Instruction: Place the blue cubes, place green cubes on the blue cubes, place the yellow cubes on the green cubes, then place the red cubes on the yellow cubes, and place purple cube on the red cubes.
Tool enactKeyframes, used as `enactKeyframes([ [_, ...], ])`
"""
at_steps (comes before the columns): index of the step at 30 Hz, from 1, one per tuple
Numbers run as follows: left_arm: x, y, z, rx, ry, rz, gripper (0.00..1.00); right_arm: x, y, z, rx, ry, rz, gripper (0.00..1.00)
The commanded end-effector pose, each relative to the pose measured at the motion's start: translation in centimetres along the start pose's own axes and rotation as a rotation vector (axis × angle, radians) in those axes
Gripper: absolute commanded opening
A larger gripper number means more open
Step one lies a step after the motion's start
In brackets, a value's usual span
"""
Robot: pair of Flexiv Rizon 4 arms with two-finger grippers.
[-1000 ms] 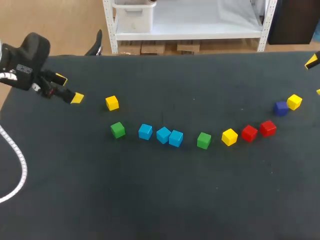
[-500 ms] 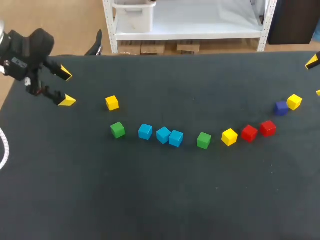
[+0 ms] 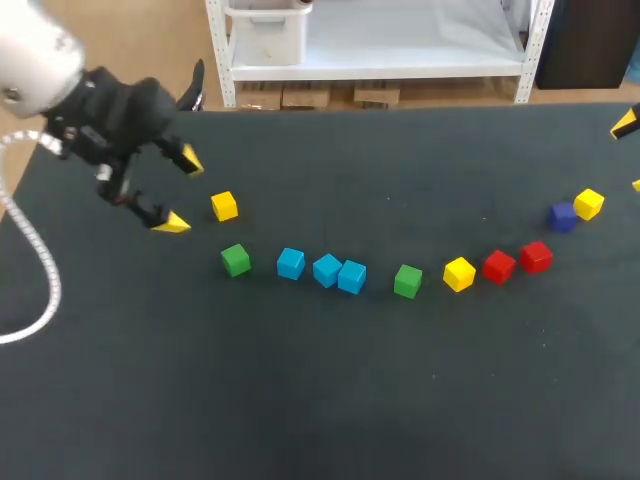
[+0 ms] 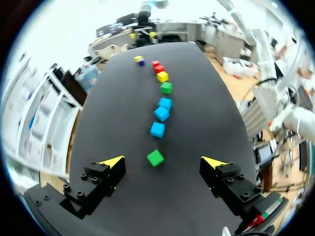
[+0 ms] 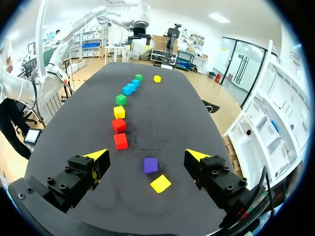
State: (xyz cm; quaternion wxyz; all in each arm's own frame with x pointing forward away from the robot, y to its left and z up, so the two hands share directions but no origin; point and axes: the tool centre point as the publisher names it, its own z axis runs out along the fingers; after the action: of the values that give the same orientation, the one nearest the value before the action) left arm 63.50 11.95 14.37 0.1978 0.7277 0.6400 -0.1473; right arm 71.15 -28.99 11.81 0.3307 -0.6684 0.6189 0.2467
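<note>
A curved row of cubes lies across the black table (image 3: 330, 390): green (image 3: 235, 260), three blue (image 3: 290, 263) (image 3: 327, 269) (image 3: 351, 276), green (image 3: 407, 281), yellow (image 3: 459, 273), two red (image 3: 498, 266) (image 3: 536, 256). A purple cube (image 3: 562, 215) and a yellow cube (image 3: 588, 204) sit at the right end. Another yellow cube (image 3: 224, 205) lies just right of my left gripper (image 3: 181, 190), which is open and empty. In the left wrist view the green cube (image 4: 155, 158) lies ahead of that gripper (image 4: 162, 161). My right gripper (image 5: 146, 155) is open over the purple cube (image 5: 150, 164) and yellow cube (image 5: 161, 183).
My right gripper (image 3: 632, 152) shows only as yellow tips at the table's right edge. A white cable (image 3: 35, 290) hangs from the left arm over the table's left side. The table's far edge (image 3: 400, 106) runs behind the cubes.
My left arm has swung right from the table's left edge, up to the lone yellow cube, fingers still open. The cubes and the right gripper have not moved.
</note>
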Motion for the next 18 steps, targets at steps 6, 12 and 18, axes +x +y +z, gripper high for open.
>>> enactKeyframes([
  [6,-4.0,0.3,3.1,0.155,0.121,0.266,1.0,-0.1,0.2,0.0,0.005,0.001,-0.001,1.0],
  [12,-6.1,-0.4,5.4,0.227,0.184,0.415,1.0,-0.1,0.2,0.0,0.005,0.001,-0.001,1.0],
  [18,-7.3,-0.3,7.7,0.265,0.224,0.475,1.0,-0.1,0.2,0.0,0.005,0.001,-0.001,1.0],
])
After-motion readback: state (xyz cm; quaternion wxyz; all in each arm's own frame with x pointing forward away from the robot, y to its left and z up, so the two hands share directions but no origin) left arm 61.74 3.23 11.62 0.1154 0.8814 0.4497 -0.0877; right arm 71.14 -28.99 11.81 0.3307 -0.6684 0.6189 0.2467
